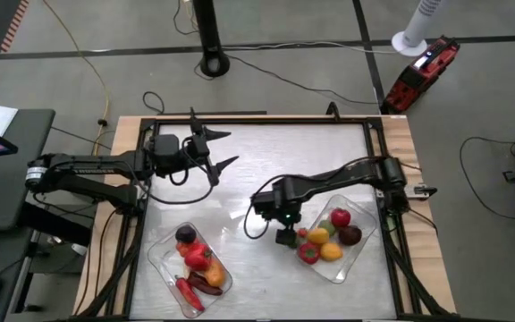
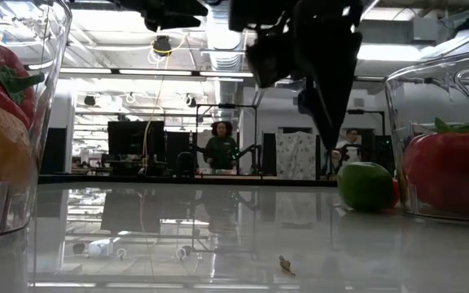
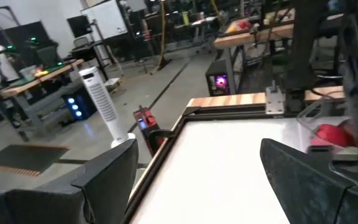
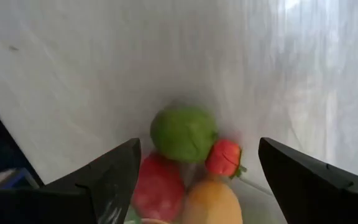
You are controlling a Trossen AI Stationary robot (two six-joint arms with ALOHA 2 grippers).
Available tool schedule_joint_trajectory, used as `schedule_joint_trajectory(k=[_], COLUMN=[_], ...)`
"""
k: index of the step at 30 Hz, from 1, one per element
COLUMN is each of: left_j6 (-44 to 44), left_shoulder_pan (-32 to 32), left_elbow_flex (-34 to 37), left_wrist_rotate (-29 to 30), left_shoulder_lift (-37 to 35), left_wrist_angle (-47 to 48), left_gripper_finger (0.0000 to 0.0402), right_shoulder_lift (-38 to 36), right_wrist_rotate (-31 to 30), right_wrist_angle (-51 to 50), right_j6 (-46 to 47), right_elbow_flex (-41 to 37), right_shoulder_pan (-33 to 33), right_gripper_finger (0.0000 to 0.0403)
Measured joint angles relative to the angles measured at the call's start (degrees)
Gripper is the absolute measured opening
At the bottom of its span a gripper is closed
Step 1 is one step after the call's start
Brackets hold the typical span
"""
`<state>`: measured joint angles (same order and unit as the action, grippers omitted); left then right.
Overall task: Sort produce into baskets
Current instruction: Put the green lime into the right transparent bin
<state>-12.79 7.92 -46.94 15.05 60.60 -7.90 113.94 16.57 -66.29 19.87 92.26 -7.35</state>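
Two clear baskets sit on the white table in the high view: the left basket (image 1: 162,261) at lower centre-left, the right basket (image 1: 365,240) at lower centre-right. The left one holds a dark purple piece (image 1: 185,234), red pieces including a tomato (image 1: 197,257), and a long chilli (image 1: 189,292) near its lower corner. The right one holds a red tomato (image 1: 340,216), a dark piece (image 1: 350,235), a yellow piece (image 1: 331,252), and a red pepper (image 1: 308,253) with a green stalk.

The right gripper (image 1: 285,234) hangs over the upper-left edge of the right basket, fingers pointing down. In the right wrist view its two dark fingers (image 4: 114,177) stand wide apart with nothing between them. Centred in the gap, and lower than the fingertips, lies the green lime (image 4: 183,133); just beside it are a small red strawberry-like piece (image 4: 223,157), a red fruit (image 4: 159,185) and an orange-yellow one (image 4: 211,203). Neither finger touches any of them. In the low view the lime (image 2: 365,185) rests on the table just beside the right basket's clear wall (image 2: 403,98), under the dark mass of the gripper.

The left gripper (image 1: 218,149) waits in the upper left of the table, well apart from both baskets, its fingers spread wide and holding nothing.
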Motion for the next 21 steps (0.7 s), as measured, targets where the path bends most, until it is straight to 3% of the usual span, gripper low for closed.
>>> schedule_joint_trajectory(k=[5, 9, 21], left_j6=[0.0, 0.5, 1.0], left_shoulder_pan=[0.0, 0.0, 0.0], left_elbow_flex=[-0.1, -0.1, 5.1], left_wrist_rotate=[-1.5, -6.0, -8.4], left_shoulder_lift=[-1.4, -4.1, -13.9], left_wrist_angle=[1.4, 6.1, 4.8], left_gripper_finger=[0.0325, 0.0325, 0.0325], right_shoulder_lift=[6.3, 9.0, 13.1], right_wrist_rotate=[-0.1, 0.0, -0.1], right_wrist_angle=[-5.2, -6.6, -11.7], right_j6=[0.5, 3.5, 10.3], right_elbow_flex=[6.9, 9.6, 10.5], right_shoulder_pan=[-0.7, -1.1, -1.6], right_gripper_finger=[0.0351, 0.0351, 0.0351])
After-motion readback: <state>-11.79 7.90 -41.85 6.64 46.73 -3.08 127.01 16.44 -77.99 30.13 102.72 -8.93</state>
